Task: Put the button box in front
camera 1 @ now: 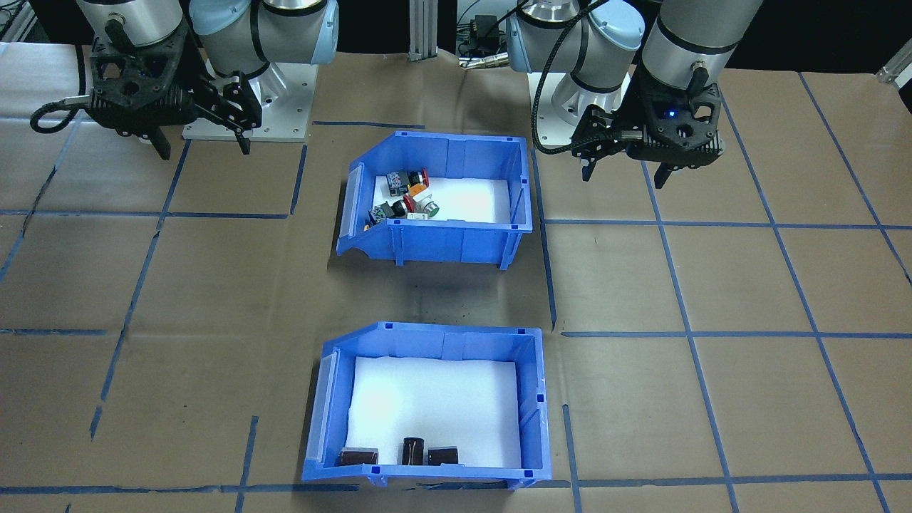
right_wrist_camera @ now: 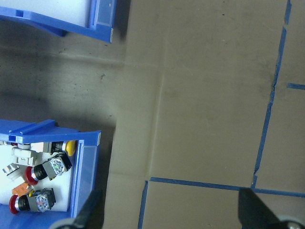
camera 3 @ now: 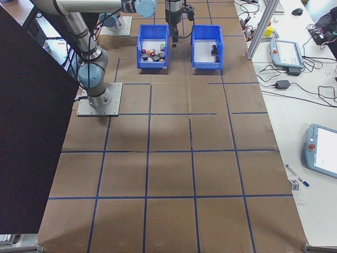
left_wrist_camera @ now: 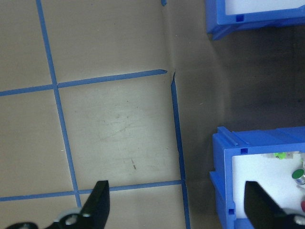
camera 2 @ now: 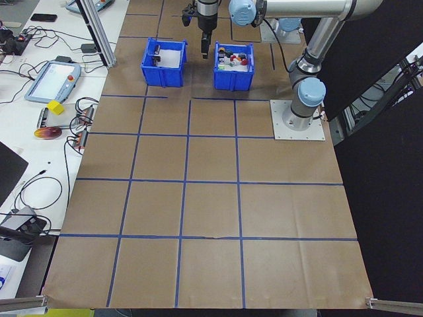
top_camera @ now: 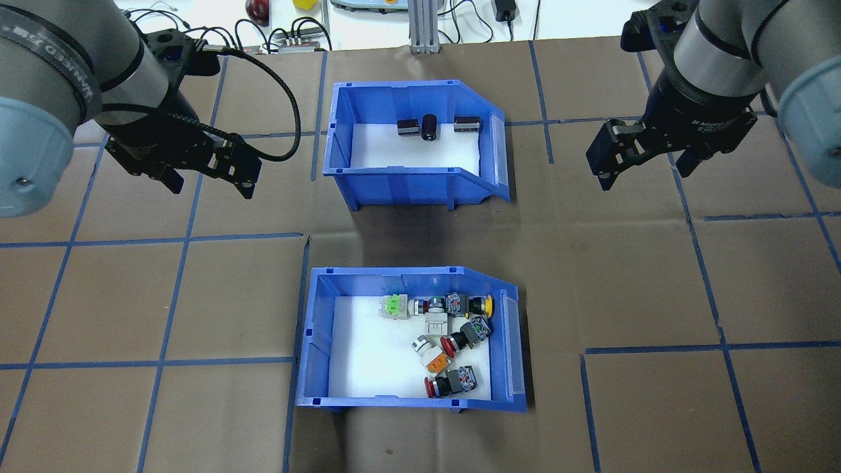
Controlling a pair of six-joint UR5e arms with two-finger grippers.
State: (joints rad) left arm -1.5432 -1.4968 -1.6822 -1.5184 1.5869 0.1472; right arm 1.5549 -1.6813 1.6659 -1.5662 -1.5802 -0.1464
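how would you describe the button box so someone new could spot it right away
Look at the brown paper-covered table marked with blue tape lines; two blue bins sit in its middle. The button box is the bin nearer the robot's bases. Its white liner holds red, green, yellow and orange push buttons, while the other bin holds only a few dark cylinders.

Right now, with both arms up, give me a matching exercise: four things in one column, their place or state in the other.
Things:
1. button box
2. other blue bin
3. left gripper
4. right gripper

Place or state:
A. holds three dark cylinders
B. open, above the table off the bins' clear-lipped side
C. nearer the robot's base, holds coloured push buttons
D. open, above the table off the bins' tall closed side

Pairs: 1-C, 2-A, 3-D, 4-B
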